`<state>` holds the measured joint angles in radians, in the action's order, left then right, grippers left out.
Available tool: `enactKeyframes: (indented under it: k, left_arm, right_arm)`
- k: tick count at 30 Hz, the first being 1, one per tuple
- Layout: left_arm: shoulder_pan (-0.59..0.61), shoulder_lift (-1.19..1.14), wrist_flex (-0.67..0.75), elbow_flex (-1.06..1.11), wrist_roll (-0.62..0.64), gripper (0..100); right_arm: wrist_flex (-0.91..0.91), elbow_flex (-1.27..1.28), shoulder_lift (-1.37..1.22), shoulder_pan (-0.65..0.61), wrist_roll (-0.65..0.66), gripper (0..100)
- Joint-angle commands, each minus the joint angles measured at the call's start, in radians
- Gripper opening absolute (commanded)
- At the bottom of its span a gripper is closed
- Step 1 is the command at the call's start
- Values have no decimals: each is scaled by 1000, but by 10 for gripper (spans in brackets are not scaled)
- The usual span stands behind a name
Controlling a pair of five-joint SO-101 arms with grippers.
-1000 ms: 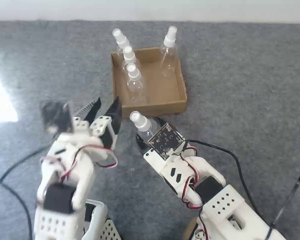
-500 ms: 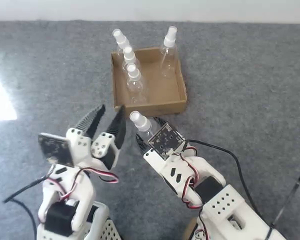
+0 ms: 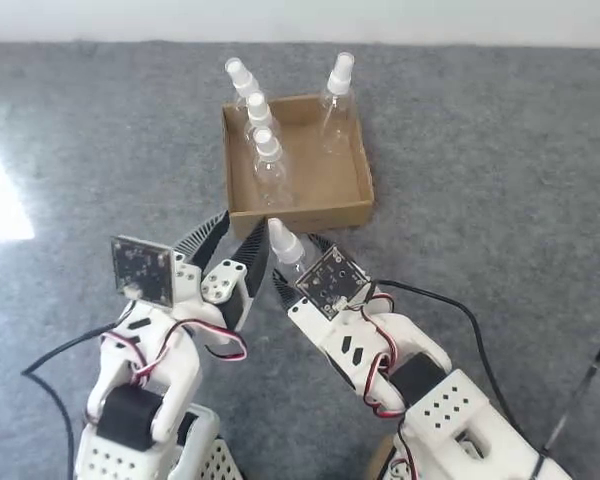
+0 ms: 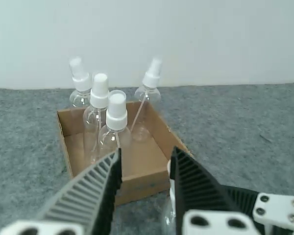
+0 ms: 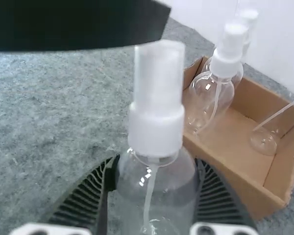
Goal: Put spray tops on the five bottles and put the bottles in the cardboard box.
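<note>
Onlooker: Entry one, right claw (image 3: 294, 266): pinching the fifth bottle (image 5: 156, 193) by its belly, upright, just short of the cardboard box (image 3: 310, 213), on the near side of its front wall. Spray top (image 5: 156, 117) sits on the neck; whether it is screwed home I cannot tell.

Friend: Hazards?

Onlooker: Entry two, left claw (image 4: 146, 152): partly open, holding nothing, one finger (image 3: 252, 250) just beside that spray top. Touching or apart, I can't say. Likely trouble: a nudge from it cocks the top or tips the bottle in the grip. Clear round plastic, so I'd guess it slides easily.

Friend: And the way in?

Onlooker: Entry three, front wall: stands between bottle and box floor. Lifted too low, the base probably catches the rim and shoves the light box along the grey carpet (image 3: 480, 150).

Friend: Contents?

Onlooker: Entry four, four capped bottles (image 3: 270, 170): three crowded along one side, one at the far opposite corner. The farthest may be inside or just behind the back wall; unclear. Bare floor lies at the near corner away from the three. Set down too close, the fifth could topple them like skittles.

Friend: Anything else?

Onlooker: Entry five, black cable (image 3: 450, 300): loops beside the right arm, well apart from the box.
</note>
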<state>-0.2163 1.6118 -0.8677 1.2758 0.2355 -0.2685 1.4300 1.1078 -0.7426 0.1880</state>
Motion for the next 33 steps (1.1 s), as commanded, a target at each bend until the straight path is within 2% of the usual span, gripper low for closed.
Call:
enactKeyframes:
  k: [1, 12, 23, 27, 33]
  left_arm:
    - [-5, -37, 32, -13, -11, 156]
    - [6, 166, -57, -19, -14, 159]
    - [163, 210, -60, -5, -6, 159]
    - [181, 210, -52, 15, -6, 156]
    - [181, 210, 58, 99, -5, 155]
  right_arm:
    - [10, -11, 30, 2, 18, 107]
    - [5, -11, 30, 7, 18, 107]
    - [5, -11, 30, 7, 18, 107]
    - [13, -17, 41, 8, 18, 107]
    - [62, -23, 41, 2, 12, 107]
